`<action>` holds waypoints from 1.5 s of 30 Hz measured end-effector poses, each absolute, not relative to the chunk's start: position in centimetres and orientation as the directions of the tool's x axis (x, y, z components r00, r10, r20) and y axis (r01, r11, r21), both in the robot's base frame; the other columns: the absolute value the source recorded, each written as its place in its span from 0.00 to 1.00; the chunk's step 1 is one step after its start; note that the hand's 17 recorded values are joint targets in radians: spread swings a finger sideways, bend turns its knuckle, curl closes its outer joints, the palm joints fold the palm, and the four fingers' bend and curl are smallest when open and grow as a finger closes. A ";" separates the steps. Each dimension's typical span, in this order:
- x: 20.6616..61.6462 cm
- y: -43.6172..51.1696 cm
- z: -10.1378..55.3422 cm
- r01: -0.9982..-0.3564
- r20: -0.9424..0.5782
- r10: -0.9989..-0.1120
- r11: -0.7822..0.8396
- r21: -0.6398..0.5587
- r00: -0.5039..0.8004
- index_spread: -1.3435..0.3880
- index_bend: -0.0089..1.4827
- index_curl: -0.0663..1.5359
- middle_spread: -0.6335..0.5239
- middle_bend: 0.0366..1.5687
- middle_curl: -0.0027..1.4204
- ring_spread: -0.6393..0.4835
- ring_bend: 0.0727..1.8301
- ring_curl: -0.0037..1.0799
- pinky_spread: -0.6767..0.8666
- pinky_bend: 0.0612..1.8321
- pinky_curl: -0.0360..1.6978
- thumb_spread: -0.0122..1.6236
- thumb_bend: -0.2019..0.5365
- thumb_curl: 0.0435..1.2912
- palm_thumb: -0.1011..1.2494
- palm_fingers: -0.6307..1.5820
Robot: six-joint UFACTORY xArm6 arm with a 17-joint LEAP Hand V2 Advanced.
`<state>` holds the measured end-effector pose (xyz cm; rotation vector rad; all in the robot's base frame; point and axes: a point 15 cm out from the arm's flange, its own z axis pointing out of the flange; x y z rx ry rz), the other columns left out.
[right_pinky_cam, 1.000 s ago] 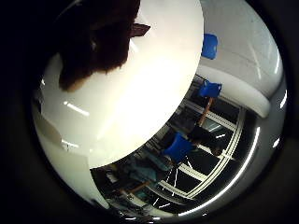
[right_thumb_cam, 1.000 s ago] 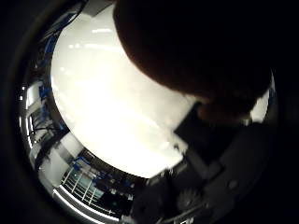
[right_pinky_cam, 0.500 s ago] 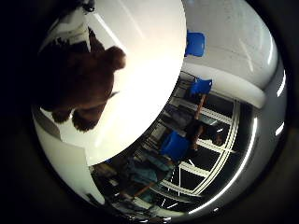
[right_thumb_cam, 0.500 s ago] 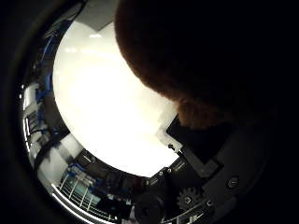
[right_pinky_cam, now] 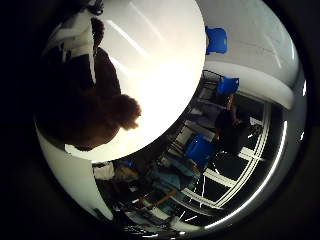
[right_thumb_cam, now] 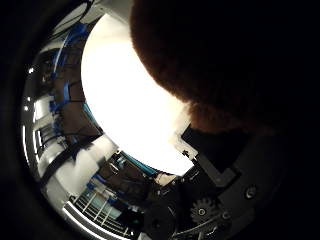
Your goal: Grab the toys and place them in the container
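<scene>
A brown plush toy point(right_thumb_cam: 225, 60) presses close against my palm and fills much of the thumb side view. Its dark furry body and a rounded limb point(right_pinky_cam: 127, 111) also show in the little finger side view, over the white table point(right_pinky_cam: 160, 65). My right hand point(right_thumb_cam: 225, 195) shows its black and geared parts right beside the toy. A white finger point(right_pinky_cam: 75, 35) curls across the toy's body. The hand appears shut on the toy. No container is in view.
Beyond the round white table's edge stand blue chairs point(right_pinky_cam: 216, 40) point(right_pinky_cam: 200, 150) and a white round pillar point(right_pinky_cam: 250, 85). Railings and room clutter point(right_thumb_cam: 95, 200) lie past the table's rim.
Both views have shifted only slightly, so the hand has barely moved. The toy stays against the palm and now covers more of the little finger side view.
</scene>
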<state>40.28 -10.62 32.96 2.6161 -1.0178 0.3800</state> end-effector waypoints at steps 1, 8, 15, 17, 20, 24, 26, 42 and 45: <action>40.3 -10.5 34.0 -0.691 0.348 -0.613 -0.701 0.176 0.709 0.61 0.72 0.65 0.34 0.77 0.73 0.28 0.67 0.90 0.32 0.72 0.57 0.68 0.26 0.38 0.83 0.74; 40.3 -9.4 42.5 -0.708 0.339 -0.645 -0.699 0.101 0.685 0.62 0.72 0.64 0.36 0.78 0.72 0.28 0.66 0.92 0.32 0.69 0.62 0.66 0.26 0.40 0.85 0.75; 43.5 -7.0 48.7 -0.712 0.342 -0.675 -0.702 -0.025 0.654 0.62 0.72 0.64 0.36 0.78 0.70 0.28 0.65 0.94 0.32 0.66 0.66 0.65 0.25 0.42 0.84 0.75; 44.7 -6.0 49.7 -0.714 0.321 -0.690 -0.698 -0.058 0.649 0.62 0.72 0.64 0.36 0.78 0.70 0.28 0.65 0.94 0.31 0.66 0.66 0.65 0.25 0.43 0.83 0.75; 46.5 -3.7 50.7 -0.715 0.280 -0.710 -0.691 -0.106 0.646 0.62 0.72 0.63 0.37 0.78 0.70 0.27 0.64 0.95 0.31 0.65 0.68 0.64 0.26 0.43 0.84 0.75; 48.4 0.4 50.6 -0.701 0.271 -0.715 -0.694 -0.162 0.645 0.62 0.72 0.63 0.37 0.78 0.70 0.27 0.64 0.95 0.31 0.64 0.69 0.64 0.25 0.44 0.83 0.76; 49.1 2.5 50.6 -0.700 0.261 -0.726 -0.685 -0.201 0.636 0.63 0.71 0.64 0.37 0.78 0.70 0.27 0.64 0.96 0.31 0.63 0.69 0.63 0.25 0.45 0.83 0.76; 53.8 17.0 48.3 -0.639 0.178 -0.735 -0.663 -0.391 0.654 0.62 0.69 0.65 0.36 0.77 0.71 0.26 0.63 0.97 0.29 0.62 0.70 0.64 0.24 0.47 0.80 0.76; 54.5 18.4 47.9 -0.636 0.175 -0.742 -0.652 -0.412 0.647 0.62 0.67 0.65 0.36 0.76 0.71 0.27 0.62 0.96 0.29 0.61 0.69 0.67 0.24 0.45 0.74 0.76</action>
